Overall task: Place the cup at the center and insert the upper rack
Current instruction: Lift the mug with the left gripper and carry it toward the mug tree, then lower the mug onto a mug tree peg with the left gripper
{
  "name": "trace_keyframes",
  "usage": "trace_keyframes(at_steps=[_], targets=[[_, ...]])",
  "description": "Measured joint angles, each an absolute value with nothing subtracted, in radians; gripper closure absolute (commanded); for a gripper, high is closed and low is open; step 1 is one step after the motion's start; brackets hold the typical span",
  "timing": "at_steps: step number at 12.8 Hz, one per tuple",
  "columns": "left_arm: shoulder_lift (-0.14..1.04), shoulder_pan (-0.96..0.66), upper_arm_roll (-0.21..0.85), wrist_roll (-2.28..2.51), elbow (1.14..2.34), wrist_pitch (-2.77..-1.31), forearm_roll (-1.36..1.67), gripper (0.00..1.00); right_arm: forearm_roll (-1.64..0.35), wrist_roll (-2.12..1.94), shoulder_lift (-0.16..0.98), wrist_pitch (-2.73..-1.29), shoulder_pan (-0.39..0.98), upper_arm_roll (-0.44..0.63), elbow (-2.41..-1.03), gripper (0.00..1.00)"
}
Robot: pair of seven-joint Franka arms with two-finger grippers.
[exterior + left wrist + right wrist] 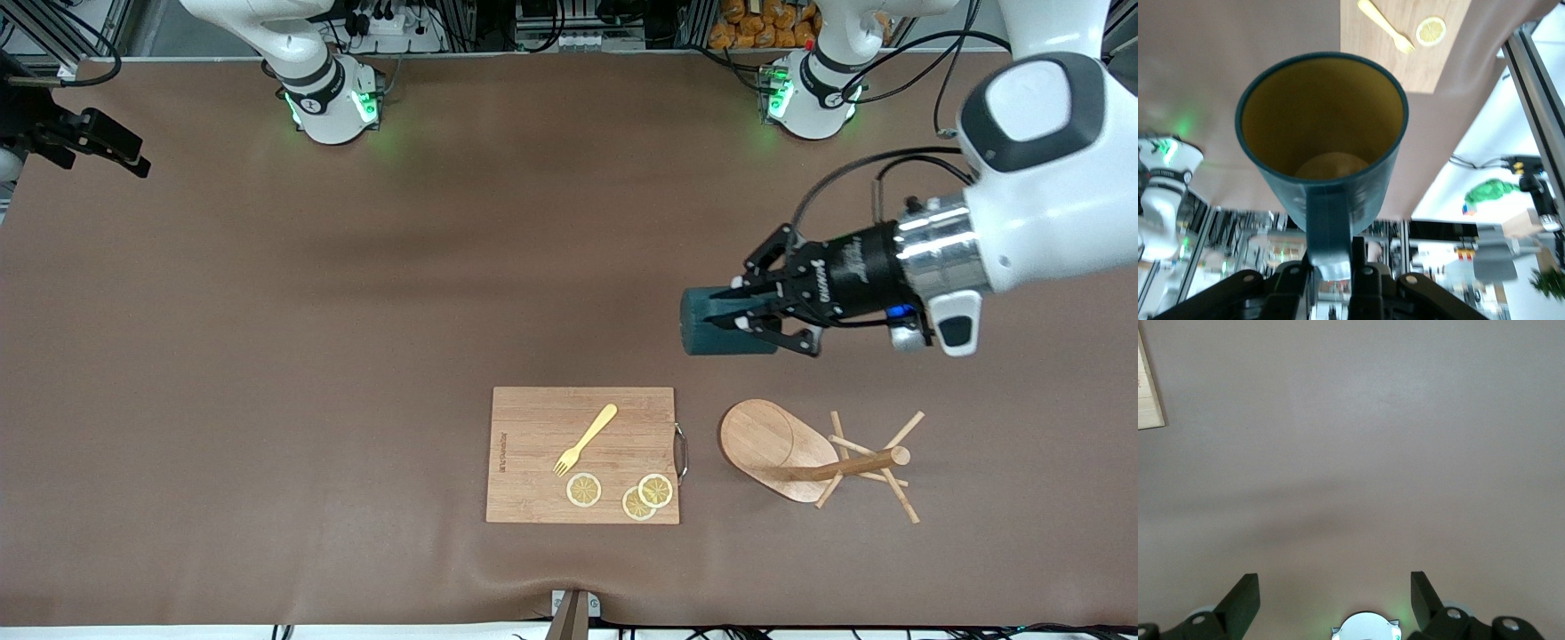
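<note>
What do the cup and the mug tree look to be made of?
The cup, held by the left gripper: probably glazed ceramic, with a smooth teal outside and a yellowish inside. The mug tree, standing upright: light, unpainted wood with visible grain.

Cup (711, 322): small mug, dark teal-green outside, yellowish-tan inside (1321, 120), one flat strap handle. Carried in the air on its side over the desk (267, 311), pinched by the handle; in the front view its mouth points toward 3 o'clock.

Upper rack (800, 453): light wooden mug tree, oval base, central post, thin angled pegs. Stands upright on the desk, at roughly 5 o'clock from the cup.
</note>
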State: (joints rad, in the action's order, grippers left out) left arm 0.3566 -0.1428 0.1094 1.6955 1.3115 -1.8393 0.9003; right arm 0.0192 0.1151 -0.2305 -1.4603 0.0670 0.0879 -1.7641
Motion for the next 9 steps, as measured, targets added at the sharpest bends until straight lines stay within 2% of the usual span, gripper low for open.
trace_keyframes(at_steps=[9], targets=[[0.463, -0.026, 0.111, 1.459, 1.322, -1.811, 1.041, 1.0, 0.019, 0.115, -0.233, -1.444, 0.066, 0.091, -1.763, 0.0]])
